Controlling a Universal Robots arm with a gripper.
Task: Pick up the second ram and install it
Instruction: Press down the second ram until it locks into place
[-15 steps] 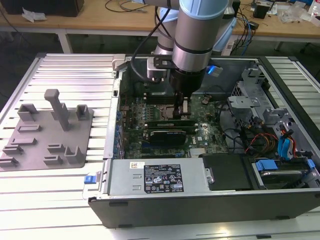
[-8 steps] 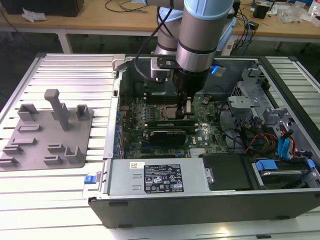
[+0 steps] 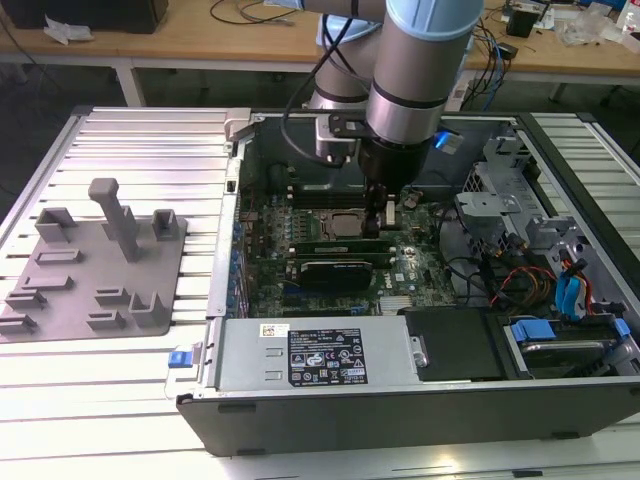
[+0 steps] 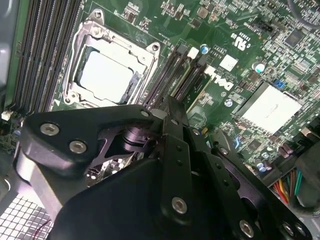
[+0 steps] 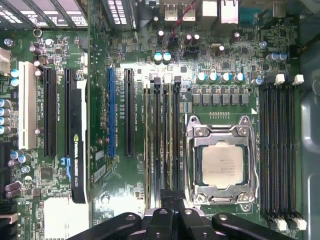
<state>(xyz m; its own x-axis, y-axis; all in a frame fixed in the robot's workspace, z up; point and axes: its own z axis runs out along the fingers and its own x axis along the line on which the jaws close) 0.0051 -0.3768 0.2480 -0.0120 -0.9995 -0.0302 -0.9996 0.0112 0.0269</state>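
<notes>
Jaws of the gripper [image 3: 385,222] look clenched close together on the top edge of the second ram [image 5: 168,140], a long thin green circuit-board stick standing on edge in the bank of black memory slots, low over the board; whether it is fully seated, cannot tell. In the exterior view, from that view's left: grey plastic fixture tray [image 3: 100,260] with upright pegs and holders lies on the white ribbed metal surface [image 3: 150,135]. Next, open black computer case [image 3: 400,405] lies on its side with the green motherboard [image 3: 420,265] exposed. Wide black card with glossy cover [image 3: 335,270] sits in a slot, just beside the memory slots. Square silver processor [image 3: 343,224] sits in its metal socket frame on the other side of the ram. Towards that view's right, grey drive cage with blue tabs [image 3: 565,290]. In both wrist views the black fingertips meet over the ram [image 4: 196,82], processor [image 4: 107,75] close beside.
</notes>
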